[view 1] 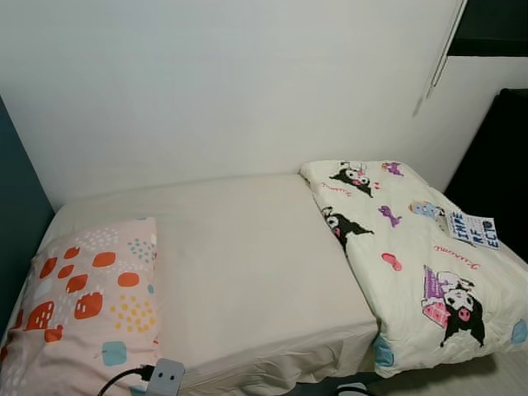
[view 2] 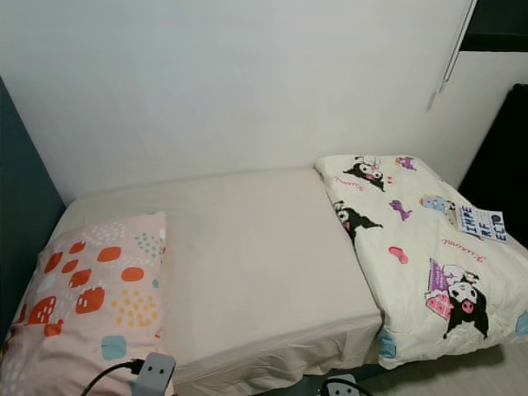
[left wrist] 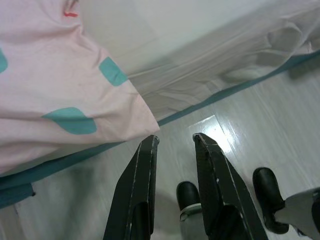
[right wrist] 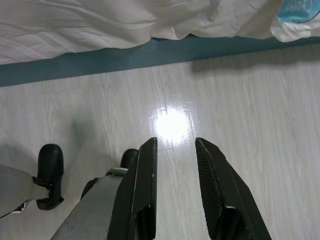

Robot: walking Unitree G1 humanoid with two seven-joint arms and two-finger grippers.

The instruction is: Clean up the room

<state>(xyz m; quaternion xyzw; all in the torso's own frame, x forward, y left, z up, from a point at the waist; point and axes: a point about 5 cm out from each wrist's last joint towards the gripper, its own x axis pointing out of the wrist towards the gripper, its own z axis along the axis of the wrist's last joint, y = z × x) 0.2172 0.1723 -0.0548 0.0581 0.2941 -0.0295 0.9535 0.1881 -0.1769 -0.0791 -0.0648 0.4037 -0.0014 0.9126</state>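
One bed fills the scene, set against a white wall and covered by a plain cream sheet. A pink pillow with orange, yellow and teal spots lies at the robot's left end of the bed, its near corner hanging over the edge. At the right end a white quilt printed with black-and-purple cartoon figures is bunched up, covering only that end of the mattress and drooping over the front edge. A small blue-and-white card with dark lettering rests on top of the quilt, near its far right side. The robot's grey left wrist camera with a black cable shows at the front edge of the bed, just beside the pillow's near corner.

Both arms hang low beside the bed. The left end effector points down at the pale wood-look floor, its two black fingers spread apart with nothing between them; the pillow's corner and the draped sheet show just above it. The right end effector also points at the floor, fingers likewise parted and empty, with the sheet's hem and a teal bed base beyond it. The robot's black feet stand on the floor.
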